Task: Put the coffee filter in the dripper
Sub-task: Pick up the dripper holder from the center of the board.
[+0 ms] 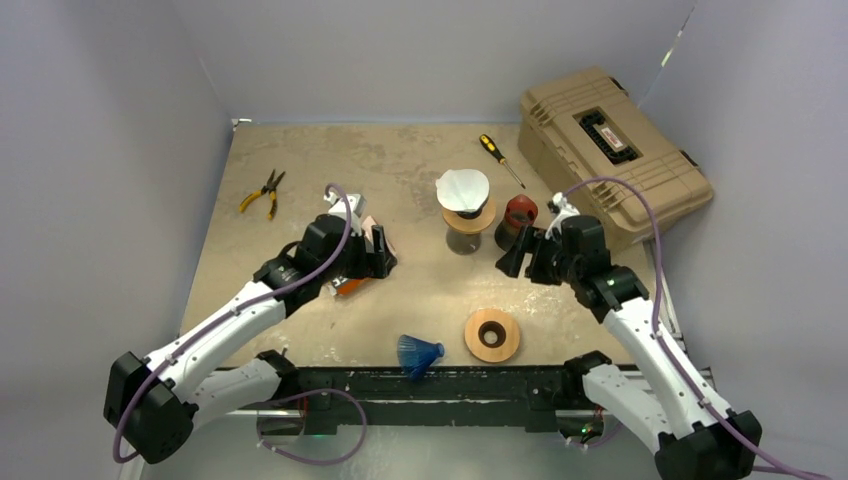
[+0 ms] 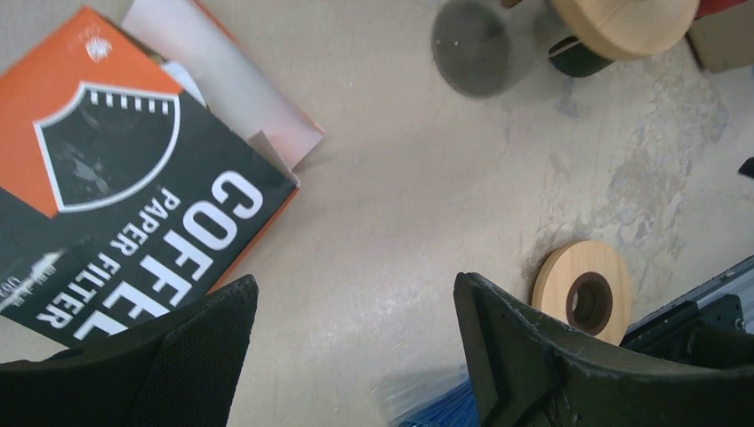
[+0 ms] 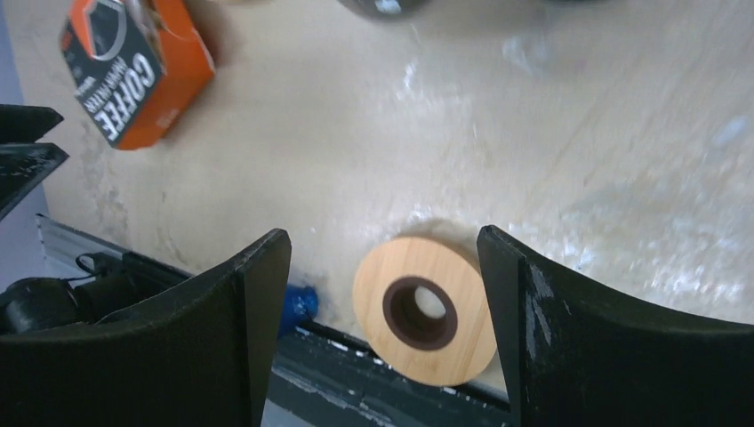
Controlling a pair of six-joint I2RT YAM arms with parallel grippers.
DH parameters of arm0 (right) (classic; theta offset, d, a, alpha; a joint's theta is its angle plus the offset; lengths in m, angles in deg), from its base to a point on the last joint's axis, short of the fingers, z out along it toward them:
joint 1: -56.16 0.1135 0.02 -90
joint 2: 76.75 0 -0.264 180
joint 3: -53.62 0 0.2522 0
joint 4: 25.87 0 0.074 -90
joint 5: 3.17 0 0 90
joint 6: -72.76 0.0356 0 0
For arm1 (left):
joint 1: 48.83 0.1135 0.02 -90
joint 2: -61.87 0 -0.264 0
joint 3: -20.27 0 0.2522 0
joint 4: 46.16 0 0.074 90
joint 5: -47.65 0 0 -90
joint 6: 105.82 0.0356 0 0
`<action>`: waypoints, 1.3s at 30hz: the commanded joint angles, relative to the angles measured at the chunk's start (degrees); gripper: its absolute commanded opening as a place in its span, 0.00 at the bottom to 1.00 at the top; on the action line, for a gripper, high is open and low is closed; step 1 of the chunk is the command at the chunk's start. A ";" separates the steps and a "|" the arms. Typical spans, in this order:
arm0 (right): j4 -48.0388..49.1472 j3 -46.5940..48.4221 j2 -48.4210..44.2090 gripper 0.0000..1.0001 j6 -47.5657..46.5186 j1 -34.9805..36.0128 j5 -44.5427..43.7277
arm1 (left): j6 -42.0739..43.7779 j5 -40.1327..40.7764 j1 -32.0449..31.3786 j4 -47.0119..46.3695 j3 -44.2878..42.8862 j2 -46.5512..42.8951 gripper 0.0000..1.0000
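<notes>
Visible from above only: white paper cone filter (image 1: 463,188), seated in the wood-collared dripper (image 1: 468,217) on the mottled tan bench (image 1: 400,160). In both wrist views – smooth wooden ring (image 3: 425,309), glossy orange-and-black cardboard filter box (image 2: 116,178). Spread wide and empty: left gripper (image 2: 351,302), right gripper (image 3: 382,240).

Same build on both: the left arm (image 1: 215,335) and right arm (image 1: 640,335) are done in white shells with chunky black joints. A purple cable (image 1: 349,215) is run along each. The left gripper (image 2: 356,283) and right gripper (image 3: 382,234) are fitted with broad matte-black fingers (image 2: 191,356), slightly textured.
</notes>
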 commanded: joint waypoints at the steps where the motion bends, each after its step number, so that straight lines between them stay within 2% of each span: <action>1: -0.83 -6.14 -1.59 0.80 8.61 -0.25 1.75 | -5.22 -1.74 0.31 -5.95 3.74 -1.11 0.80; 8: -5.59 -12.01 1.25 0.85 15.02 -0.28 -4.36 | -3.96 -0.62 0.35 -4.35 4.70 -1.07 0.80; 15: -3.10 -18.50 2.17 0.82 17.93 -0.25 -1.57 | -4.40 -1.14 0.33 -5.58 5.09 -0.69 0.80; 22: 1.94 -21.00 3.39 0.78 15.38 -0.24 2.50 | -0.50 1.25 0.31 -2.17 1.96 1.07 0.81; 33: 0.06 -22.59 0.43 0.80 12.31 -0.21 5.00 | -0.05 1.14 0.33 -3.26 1.74 3.62 0.81; 39: -0.98 -24.53 -0.19 0.77 11.10 0.13 5.21 | 0.41 0.26 0.31 -3.55 0.70 5.23 0.81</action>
